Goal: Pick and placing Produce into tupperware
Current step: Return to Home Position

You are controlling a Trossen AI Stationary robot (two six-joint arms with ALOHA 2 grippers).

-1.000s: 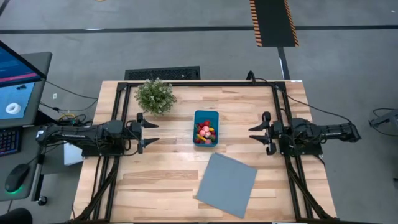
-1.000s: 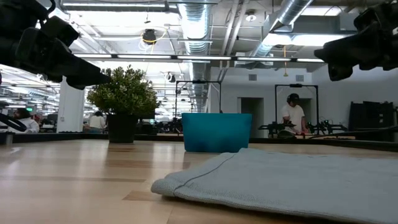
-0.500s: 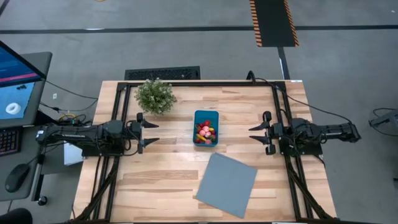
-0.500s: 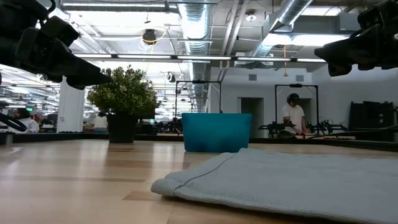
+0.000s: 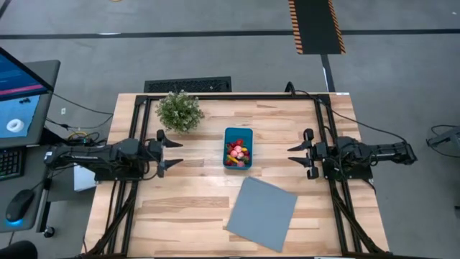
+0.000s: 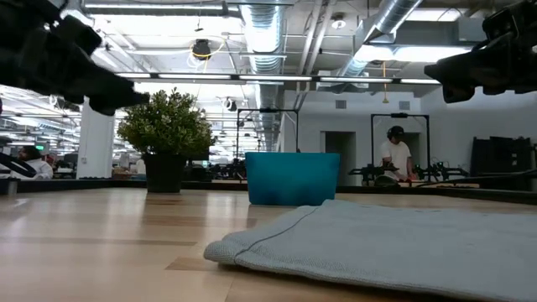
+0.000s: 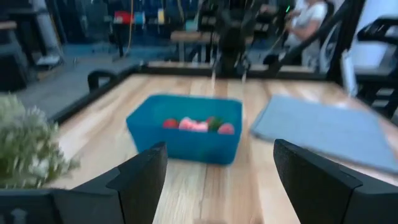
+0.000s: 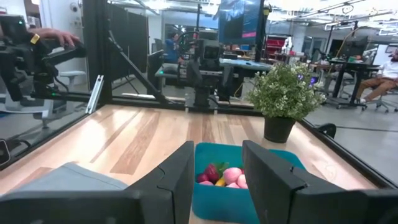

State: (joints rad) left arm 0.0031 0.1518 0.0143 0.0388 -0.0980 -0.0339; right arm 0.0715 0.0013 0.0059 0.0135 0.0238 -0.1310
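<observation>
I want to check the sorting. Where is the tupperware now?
In the high view, the tupperware sits centrally, between the potted plant to its upper left and the grey sheet below it.

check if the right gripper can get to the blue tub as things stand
Probably yes: the open right gripper faces the tub across bare table; the grey sheet lies off that line.

The grey concrete floor carried a black mat with orange hazard-striped edges. Silver round ceiling ducts ran overhead above white walls.
</observation>
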